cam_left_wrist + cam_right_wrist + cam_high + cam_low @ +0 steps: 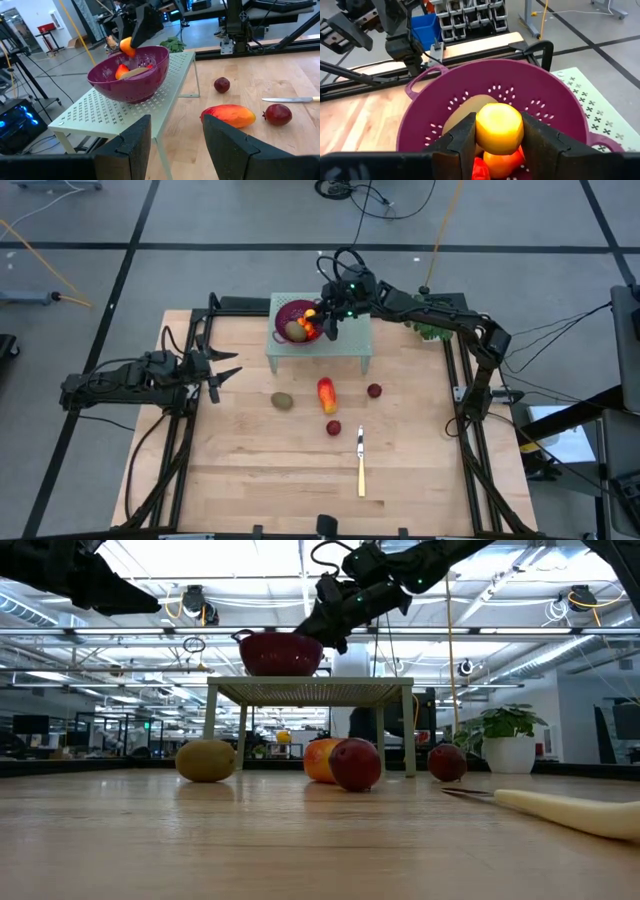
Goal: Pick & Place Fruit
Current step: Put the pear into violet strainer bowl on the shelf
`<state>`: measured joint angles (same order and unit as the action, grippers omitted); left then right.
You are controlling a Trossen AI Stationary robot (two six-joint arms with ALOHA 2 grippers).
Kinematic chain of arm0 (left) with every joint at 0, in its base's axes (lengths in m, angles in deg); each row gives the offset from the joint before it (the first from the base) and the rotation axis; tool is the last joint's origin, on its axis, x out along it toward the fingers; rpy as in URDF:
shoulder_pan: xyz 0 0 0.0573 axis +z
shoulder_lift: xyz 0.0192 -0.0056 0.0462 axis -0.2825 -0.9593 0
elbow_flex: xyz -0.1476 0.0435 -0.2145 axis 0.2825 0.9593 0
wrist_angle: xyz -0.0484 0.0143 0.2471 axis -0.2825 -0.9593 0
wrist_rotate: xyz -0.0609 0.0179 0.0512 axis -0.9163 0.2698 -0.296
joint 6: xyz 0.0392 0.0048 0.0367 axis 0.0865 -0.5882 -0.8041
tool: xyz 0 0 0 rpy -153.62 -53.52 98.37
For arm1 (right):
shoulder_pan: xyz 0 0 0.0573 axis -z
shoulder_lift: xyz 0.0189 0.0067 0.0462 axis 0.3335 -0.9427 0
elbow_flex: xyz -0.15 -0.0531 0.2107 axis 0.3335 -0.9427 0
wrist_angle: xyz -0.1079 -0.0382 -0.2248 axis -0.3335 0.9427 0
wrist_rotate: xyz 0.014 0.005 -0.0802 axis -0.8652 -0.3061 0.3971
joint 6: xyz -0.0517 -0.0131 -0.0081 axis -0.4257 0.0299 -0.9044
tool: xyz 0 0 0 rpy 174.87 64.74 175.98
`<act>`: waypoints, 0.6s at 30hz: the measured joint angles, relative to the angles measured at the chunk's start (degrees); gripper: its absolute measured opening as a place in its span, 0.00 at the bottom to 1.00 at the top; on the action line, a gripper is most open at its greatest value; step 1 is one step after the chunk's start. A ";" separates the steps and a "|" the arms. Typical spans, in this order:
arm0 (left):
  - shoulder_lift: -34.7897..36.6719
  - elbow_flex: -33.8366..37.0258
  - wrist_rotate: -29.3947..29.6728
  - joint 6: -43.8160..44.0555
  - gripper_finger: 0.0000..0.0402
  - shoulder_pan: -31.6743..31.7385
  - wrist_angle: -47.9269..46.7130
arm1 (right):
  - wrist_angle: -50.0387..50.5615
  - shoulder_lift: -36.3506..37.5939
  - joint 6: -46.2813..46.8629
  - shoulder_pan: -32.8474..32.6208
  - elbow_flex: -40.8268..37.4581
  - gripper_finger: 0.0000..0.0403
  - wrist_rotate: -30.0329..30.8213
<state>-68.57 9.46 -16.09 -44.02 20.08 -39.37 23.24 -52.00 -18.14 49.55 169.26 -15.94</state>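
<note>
We see the right gripper point(499, 137) over the purple bowl point(287, 315), and its fingers point(462, 137) pinch a small orange fruit point(499, 128). The bowl sits on a pale green rack point(352, 345) at the far side of the bench point(250, 480). Inside the bowl lie a brown-green oval fruit point(295, 331) and more orange pieces point(121, 71).

Down on the bench we find another brown-green oval point(283, 400), the big red-orange-yellow fruit point(326, 394) just beside it, and two dark red balls point(333, 428) — one near the knife point(360, 464), one farther right.

The left gripper point(226, 375) waits at the left side of the bench — its fingers point(131, 145) are spread and hold nothing.
</note>
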 joint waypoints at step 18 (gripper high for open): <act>0.01 0.00 0.02 -0.02 0.45 -0.01 0.00 | 1.65 -0.01 1.08 0.13 0.00 0.32 -0.07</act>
<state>-68.56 9.46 -16.07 -44.04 20.07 -39.37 24.89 -52.01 -17.05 49.68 169.26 -16.00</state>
